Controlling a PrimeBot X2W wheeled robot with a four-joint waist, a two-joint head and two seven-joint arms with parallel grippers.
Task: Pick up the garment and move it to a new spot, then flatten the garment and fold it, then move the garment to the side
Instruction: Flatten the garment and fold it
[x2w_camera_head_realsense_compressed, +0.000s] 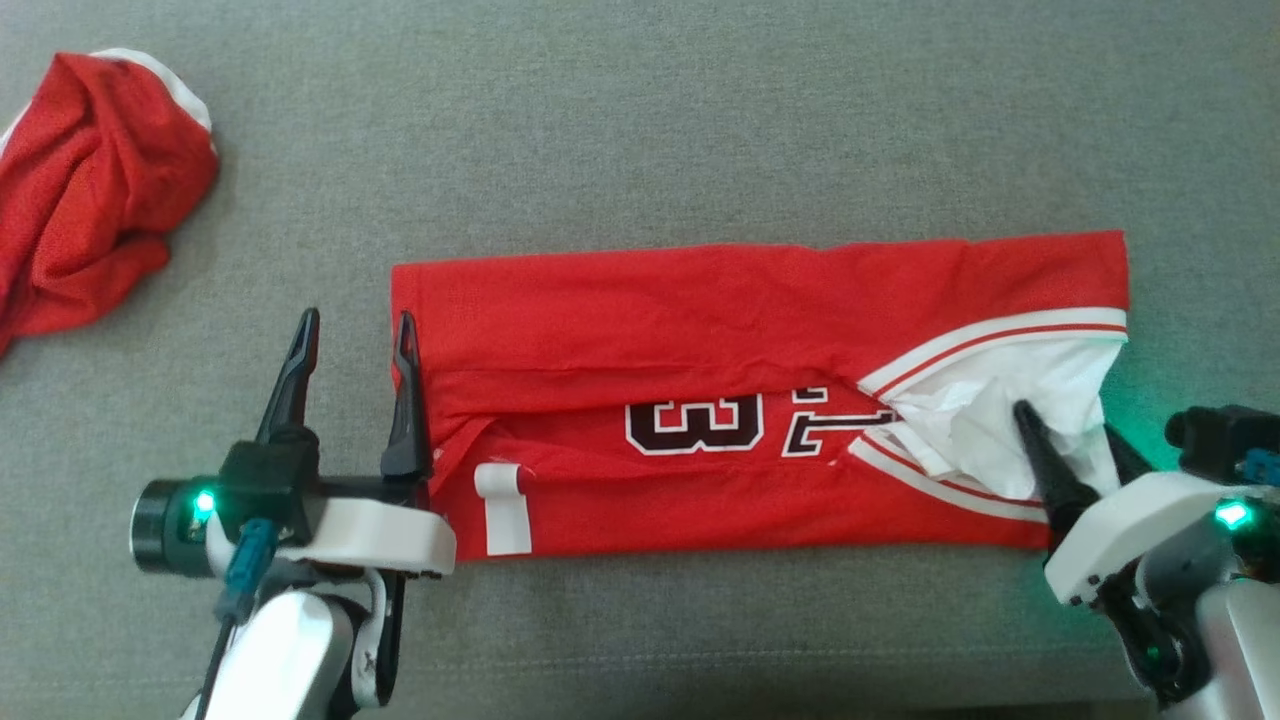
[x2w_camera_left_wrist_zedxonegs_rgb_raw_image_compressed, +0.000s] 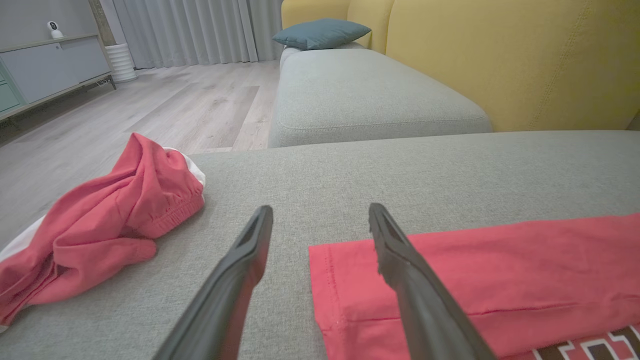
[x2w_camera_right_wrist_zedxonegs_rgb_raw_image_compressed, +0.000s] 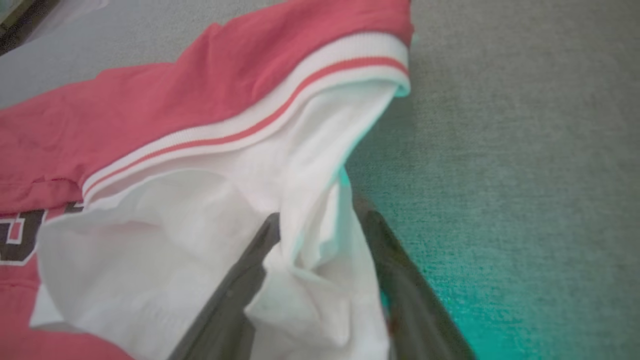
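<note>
Garment (x2w_camera_head_realsense_compressed: 700, 320), a red jersey folded into a long strip, lies flat on the grey sofa seat (x2w_camera_head_realsense_compressed: 640, 120) and stretches from one hand to the other. The left hand (x2w_camera_head_realsense_compressed: 357, 320) sits at the strip's hemmed short end with its fingers (x2w_camera_left_wrist_zedxonegs_rgb_raw_image_compressed: 250, 260) wide apart and nothing between them. In the left wrist view the hand (x2w_camera_left_wrist_zedxonegs_rgb_raw_image_compressed: 320, 210) has its outer finger over bare cushion and its inner finger over the corner of the jersey (x2w_camera_left_wrist_zedxonegs_rgb_raw_image_compressed: 500, 270), so the hem edge runs between the two. Whether either finger touches the cloth I cannot tell. A small white tag (x2w_camera_head_realsense_compressed: 503, 510) lies on the red cloth just inward of this hand's palm.

Well out beyond the left hand's outer finger, a second red garment (x2w_camera_head_realsense_compressed: 90, 190) lies crumpled in a heap, apart from the jersey.

The right hand (x2w_camera_head_realsense_compressed: 1065, 418) is at the opposite end, on the striped white trim. In its wrist view the right hand (x2w_camera_right_wrist_zedxonegs_rgb_raw_image_compressed: 320, 220) has its fingers standing apart, with a loose fold of white lining (x2w_camera_right_wrist_zedxonegs_rgb_raw_image_compressed: 150, 240) bunched up between them. Red cloth (x2w_camera_right_wrist_zedxonegs_rgb_raw_image_compressed: 200, 100) lies ahead of the fingertips. Black numerals (x2w_camera_head_realsense_compressed: 695, 425) outlined in white show between the two hands, half covered by the fold.
</note>
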